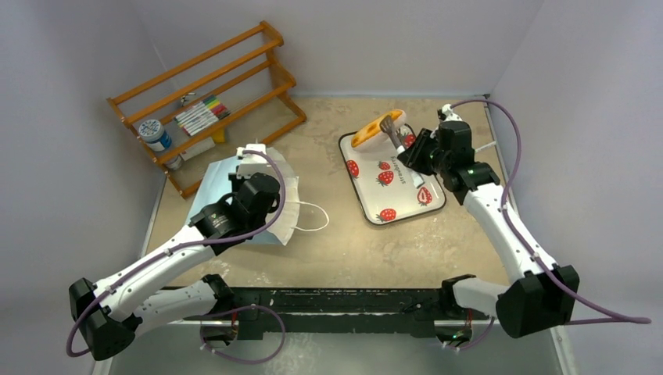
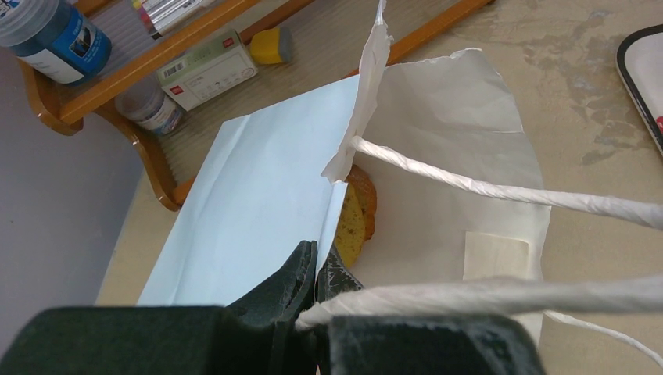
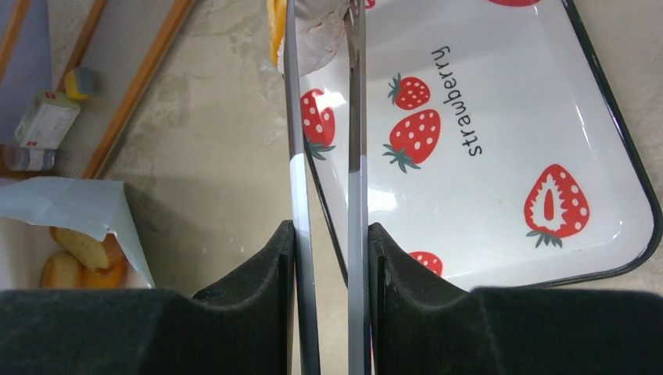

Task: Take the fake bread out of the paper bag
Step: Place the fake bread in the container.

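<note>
Paper bag [image 1: 209, 181] stands upright on the counter [image 1: 328, 250], left of the tray [image 1: 356, 187]. Left end effector [image 2: 317, 273] is pinched shut on the bag's rim, propping the mouth open; a toast slice [image 2: 356, 219] sits inside. Right end effector [image 3: 332, 242] clamps the tongs [image 3: 356, 117], which hold a golden loaf [image 1: 375, 127] over the tray's far edge, presumably for set-down.

Left arm [image 1: 148, 266] reaches forward from its base, elbow low and out to its own side, wrist tipped down. The left claw [image 2: 317, 266] is pinched completely together with the rim of the paper bag [image 2: 258, 203] caught between the fingers.

Right arm [image 1: 508, 226] runs up along its side, then folds inward at the wrist, so the right claw [image 3: 332, 238] points across toward the middle. Those jaws are only partway closed, squeezing both blades of the tongs [image 3: 357, 195] between the pads.

The two claws sit well apart from each other.
</note>
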